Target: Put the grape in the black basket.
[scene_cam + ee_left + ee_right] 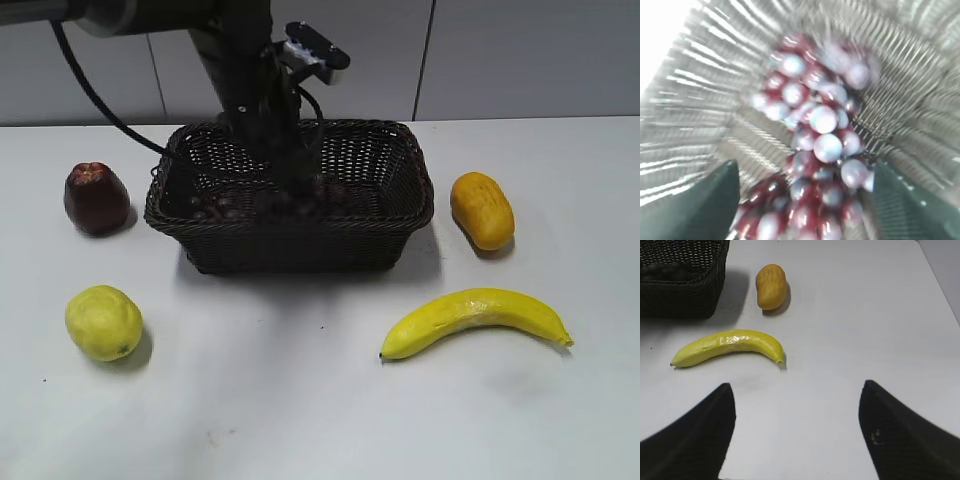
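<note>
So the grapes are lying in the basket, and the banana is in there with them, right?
Not quite. The grape bunch is in the black basket, under the left claw, but the banana lies outside on the table, in front of the basket's right end. The exterior view shows it.

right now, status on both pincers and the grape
Left pincer open, down inside the black basket. Grape lying on basket floor between its fingers. Right pincer open, empty, over bare table. Nothing in the way.

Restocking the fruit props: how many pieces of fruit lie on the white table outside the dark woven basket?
4: a dark maroon fruit left of the dark woven basket, a yellow-green lemon front left, an orange oval fruit right, a yellow banana front right. None looks hidden.
</note>
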### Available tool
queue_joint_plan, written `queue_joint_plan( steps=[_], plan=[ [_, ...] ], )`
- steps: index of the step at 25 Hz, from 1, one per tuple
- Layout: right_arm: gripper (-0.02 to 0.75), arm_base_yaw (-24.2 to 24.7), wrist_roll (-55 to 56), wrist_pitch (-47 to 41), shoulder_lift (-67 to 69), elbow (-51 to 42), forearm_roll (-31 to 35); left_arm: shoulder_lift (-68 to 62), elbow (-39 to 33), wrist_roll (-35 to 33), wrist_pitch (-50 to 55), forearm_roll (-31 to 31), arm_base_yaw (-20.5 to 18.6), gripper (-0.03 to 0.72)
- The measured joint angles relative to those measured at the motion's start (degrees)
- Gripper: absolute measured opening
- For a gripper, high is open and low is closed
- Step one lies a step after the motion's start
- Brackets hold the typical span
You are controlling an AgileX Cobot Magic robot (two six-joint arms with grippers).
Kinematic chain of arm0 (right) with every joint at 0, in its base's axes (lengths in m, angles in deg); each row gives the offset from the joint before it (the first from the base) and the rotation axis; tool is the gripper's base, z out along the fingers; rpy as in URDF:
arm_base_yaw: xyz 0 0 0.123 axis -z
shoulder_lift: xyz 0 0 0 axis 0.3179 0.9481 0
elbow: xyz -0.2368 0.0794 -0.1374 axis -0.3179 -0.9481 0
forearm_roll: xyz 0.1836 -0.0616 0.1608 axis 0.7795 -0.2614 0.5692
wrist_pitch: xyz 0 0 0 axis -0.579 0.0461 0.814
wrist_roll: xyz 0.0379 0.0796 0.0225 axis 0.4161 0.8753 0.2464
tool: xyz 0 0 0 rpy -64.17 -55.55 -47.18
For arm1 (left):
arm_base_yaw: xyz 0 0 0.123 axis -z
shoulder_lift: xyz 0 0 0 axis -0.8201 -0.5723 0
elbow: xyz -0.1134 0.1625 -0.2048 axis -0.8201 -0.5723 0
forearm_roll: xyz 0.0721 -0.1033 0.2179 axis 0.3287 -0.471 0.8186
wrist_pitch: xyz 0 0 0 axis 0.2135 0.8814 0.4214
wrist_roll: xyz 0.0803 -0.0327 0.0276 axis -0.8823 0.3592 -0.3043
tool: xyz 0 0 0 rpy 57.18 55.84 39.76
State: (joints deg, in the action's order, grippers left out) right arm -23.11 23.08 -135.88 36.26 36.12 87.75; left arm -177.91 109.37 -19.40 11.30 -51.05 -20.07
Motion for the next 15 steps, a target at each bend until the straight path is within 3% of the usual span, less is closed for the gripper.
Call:
queue_joint_plan(
  steps=[9,15],
  plan=[
    [0.585,0.00,0.00,0.00,0.00,0.00,0.00,11.99,0.00,3.61,5.05,-0.10,-0.29,0.594],
    [0.585,0.00,0.00,0.00,0.00,0.00,0.00,19.64,0.06,11.50,10.33,0.01,-5.33,0.594]
  ],
)
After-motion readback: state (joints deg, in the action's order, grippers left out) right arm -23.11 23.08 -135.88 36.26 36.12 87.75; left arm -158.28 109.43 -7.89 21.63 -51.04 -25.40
